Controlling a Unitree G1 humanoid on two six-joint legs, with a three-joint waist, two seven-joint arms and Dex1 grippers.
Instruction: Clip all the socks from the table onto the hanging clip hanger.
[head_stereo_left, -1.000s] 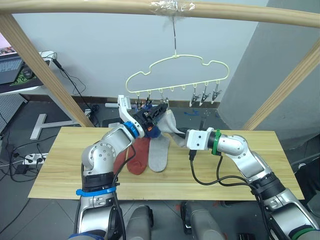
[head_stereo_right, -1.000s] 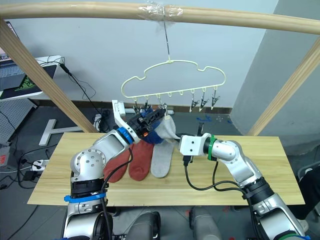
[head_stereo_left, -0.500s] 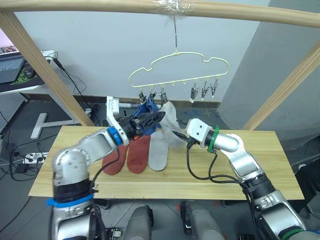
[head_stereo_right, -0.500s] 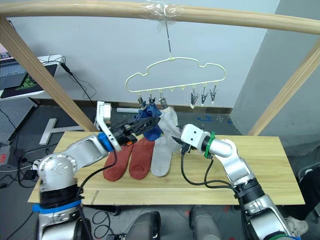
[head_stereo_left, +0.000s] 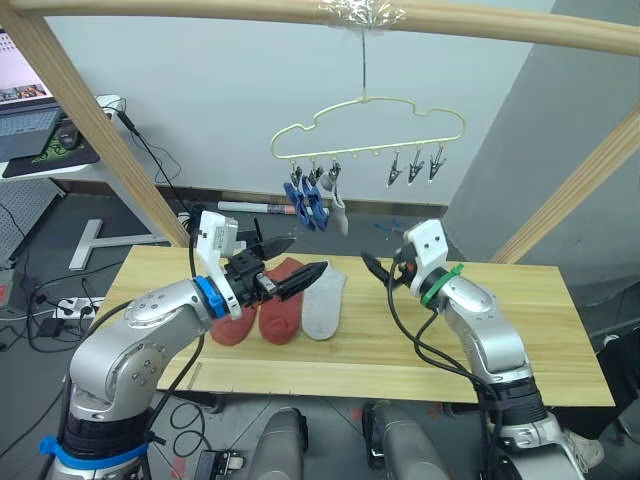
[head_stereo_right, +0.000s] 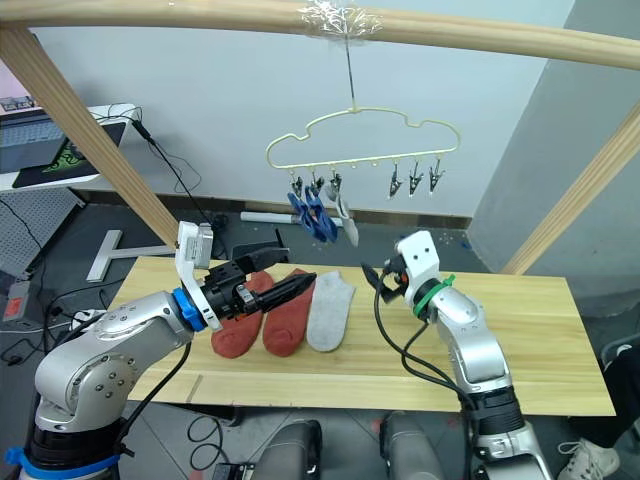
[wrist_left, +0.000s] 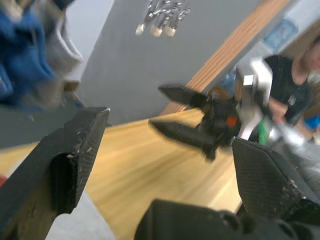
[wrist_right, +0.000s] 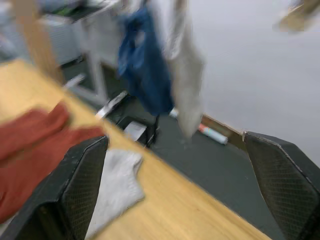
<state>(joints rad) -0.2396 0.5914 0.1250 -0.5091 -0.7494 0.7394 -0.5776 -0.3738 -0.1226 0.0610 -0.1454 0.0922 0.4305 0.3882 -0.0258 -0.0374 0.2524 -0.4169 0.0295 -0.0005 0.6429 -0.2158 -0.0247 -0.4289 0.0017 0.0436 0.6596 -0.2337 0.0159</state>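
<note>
Both grippers (head_stereo_left: 283, 258) (head_stereo_left: 376, 268) empty, spread.

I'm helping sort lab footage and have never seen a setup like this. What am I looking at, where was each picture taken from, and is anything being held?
It is a humanoid robot with two arms, each ending in a two-fingered pincer. Two pictures come from cameras in its head, looking down; the other two from cameras on its wrists, looking along the fingers. On the wooden table lie two rust-red socks and one grey sock. Above hangs a yellow clip hanger with two blue socks and a grey one clipped on. The left pincer and right pincer are both open and hold nothing.
</note>
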